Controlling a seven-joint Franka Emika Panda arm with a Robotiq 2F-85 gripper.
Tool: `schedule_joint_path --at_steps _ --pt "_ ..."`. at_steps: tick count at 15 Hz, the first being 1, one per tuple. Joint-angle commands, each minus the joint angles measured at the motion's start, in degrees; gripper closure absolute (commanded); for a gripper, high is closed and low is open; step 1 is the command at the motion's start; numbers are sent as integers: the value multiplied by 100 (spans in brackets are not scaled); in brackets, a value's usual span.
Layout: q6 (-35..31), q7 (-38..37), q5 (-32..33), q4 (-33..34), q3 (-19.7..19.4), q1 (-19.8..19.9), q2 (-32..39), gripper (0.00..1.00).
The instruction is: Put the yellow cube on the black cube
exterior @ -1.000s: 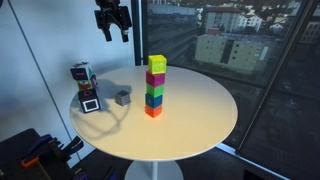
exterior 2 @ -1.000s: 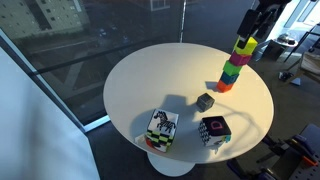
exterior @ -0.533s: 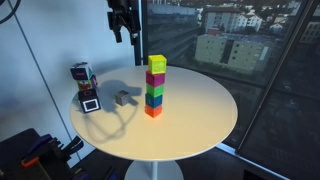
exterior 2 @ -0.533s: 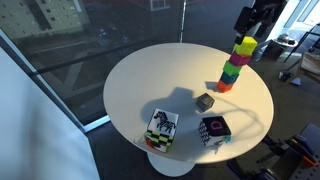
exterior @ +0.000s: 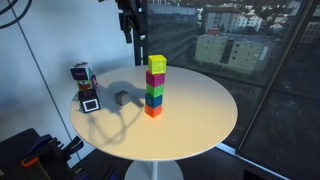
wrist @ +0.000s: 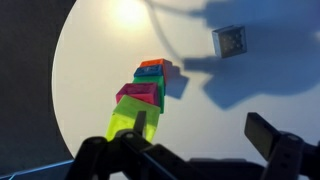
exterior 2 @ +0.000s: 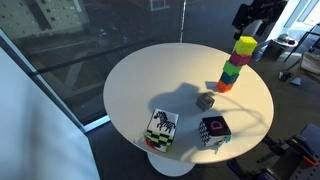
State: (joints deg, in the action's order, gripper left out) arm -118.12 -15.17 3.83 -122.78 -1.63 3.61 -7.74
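Over white table, jaws hang wide apart, empty, near yellow cube.

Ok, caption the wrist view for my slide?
Open pincer above the cube stack, yellow cube on top; black cube apart.

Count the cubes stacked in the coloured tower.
5: the yellow cube on top, then magenta cube, green cube, blue cube, and orange cube at the bottom. None seems hidden.

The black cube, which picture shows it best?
The wrist view: the black cube looks biggest there, seen from above with nothing covering it. In both exterior views it is only a tiny dark block on the white table.
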Motion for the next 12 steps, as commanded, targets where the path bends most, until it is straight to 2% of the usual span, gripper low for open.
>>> schedule_joint_path --at_steps 1,12 --pt "-154 -218 -3 215 -59 72 221 0" --pt "-401 -342 99 447 -244 147 605 0"
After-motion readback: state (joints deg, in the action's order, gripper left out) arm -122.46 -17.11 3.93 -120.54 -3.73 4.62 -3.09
